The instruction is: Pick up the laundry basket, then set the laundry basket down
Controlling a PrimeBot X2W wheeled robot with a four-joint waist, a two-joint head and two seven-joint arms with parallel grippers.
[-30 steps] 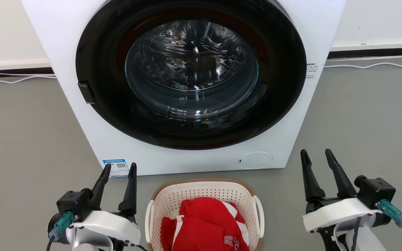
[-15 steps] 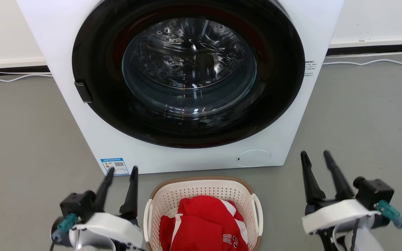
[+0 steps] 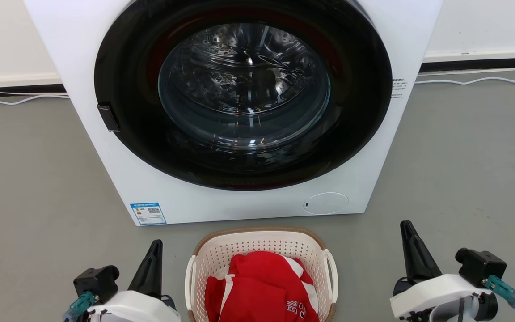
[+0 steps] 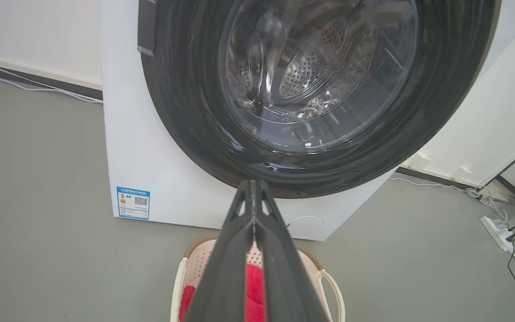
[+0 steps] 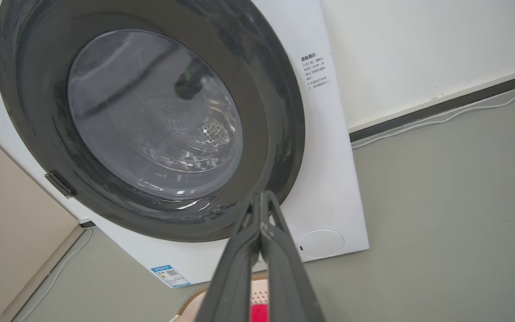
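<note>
Left gripper (image 3: 155, 248): fingers are seen pressed together, with nothing pinched. Right gripper (image 3: 407, 229): fingers are likewise pressed together, with nothing pinched. Both pairs are pointed toward the washer (image 3: 119, 179).

The basket (image 3: 257, 248) is found on the grey floor (image 3: 38, 188) between the two pairs of fingers and touched by neither. It is nearer the left fingers than the right. Its white loop handles are turned outward, one toward each gripper. A red garment (image 3: 262, 286) with white trim is heaped inside it.

In the left wrist view the basket is partly covered by the closed fingers, and a handle is seen on either side of them. In the right wrist view a bit of brown rim and red cloth is seen at the base of the fingers.

The washer is stood just beyond the fingertips and close behind the basket. Its dark round door (image 3: 244, 98) appears shut. A blue label (image 3: 148, 213) is noted ahead of the left fingertips, and a round flap (image 3: 326, 203) ahead and inward of the right ones. A white cable (image 3: 472, 82) is run along the wall base behind. A power strip (image 4: 494, 226) is seen on the floor in the left wrist view, to the right of the fingers.
</note>
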